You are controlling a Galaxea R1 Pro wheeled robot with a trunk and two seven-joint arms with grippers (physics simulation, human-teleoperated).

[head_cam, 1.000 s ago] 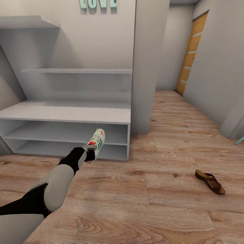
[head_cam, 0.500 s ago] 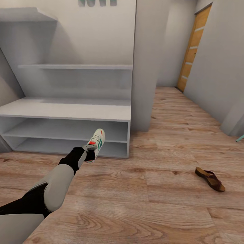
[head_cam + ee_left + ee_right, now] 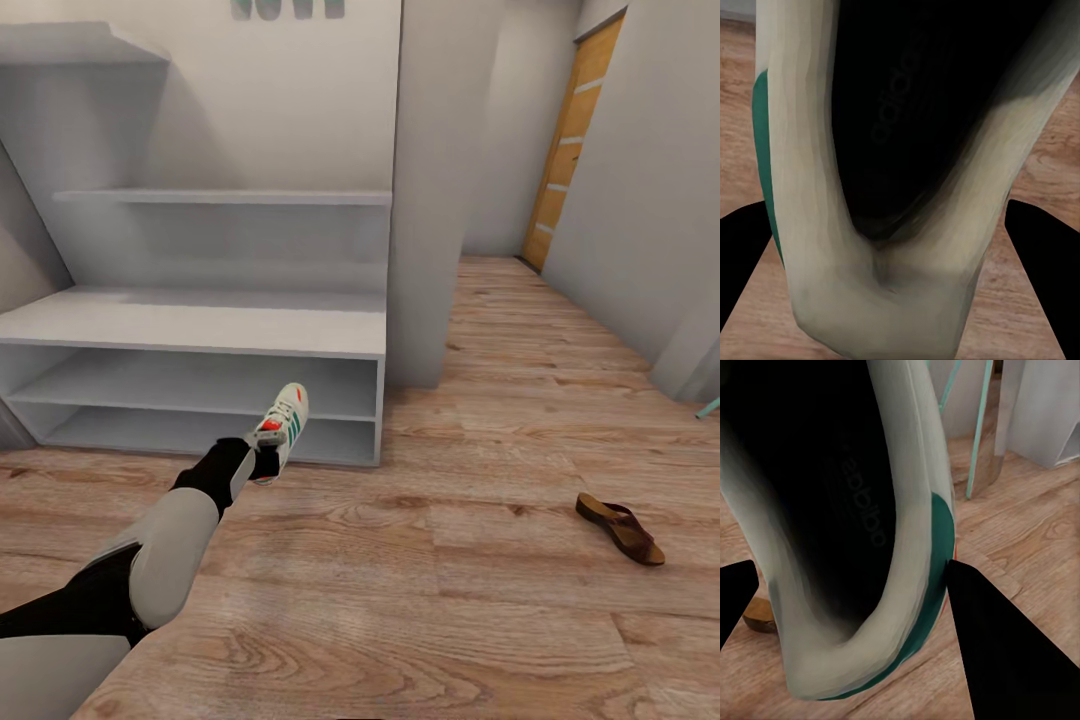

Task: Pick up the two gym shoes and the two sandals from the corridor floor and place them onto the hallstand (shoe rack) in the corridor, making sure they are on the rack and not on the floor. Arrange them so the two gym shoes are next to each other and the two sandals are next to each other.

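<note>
**Two sneakers in hand, rack straight ahead**

I've got one sneaker [image 3: 283, 425] clamped in my left claw [image 3: 262, 447], held up off the floor with its toe pointing up and away toward the rack [image 3: 200, 330]. Its long axis runs roughly along my forearm, so the toe leads. In the left wrist view the claw's dark fingers [image 3: 746, 262] sit either side of the heel, with the shoe's opening facing the camera.

My right claw [image 3: 847, 607] grips the second sneaker [image 3: 907, 547] the same way, fingers flanking the heel collar, above the wood floor [image 3: 1035, 532].

The rack lies directly beyond the left sneaker; the bench top is above the toe, the open shelf levels behind it. I judge the left arm is the nearer one, and a forward and upward reach should land this shoe first.

One sandal [image 3: 620, 534] lies on the floor well off to my right, flat, its length angled away from the rack.
</note>
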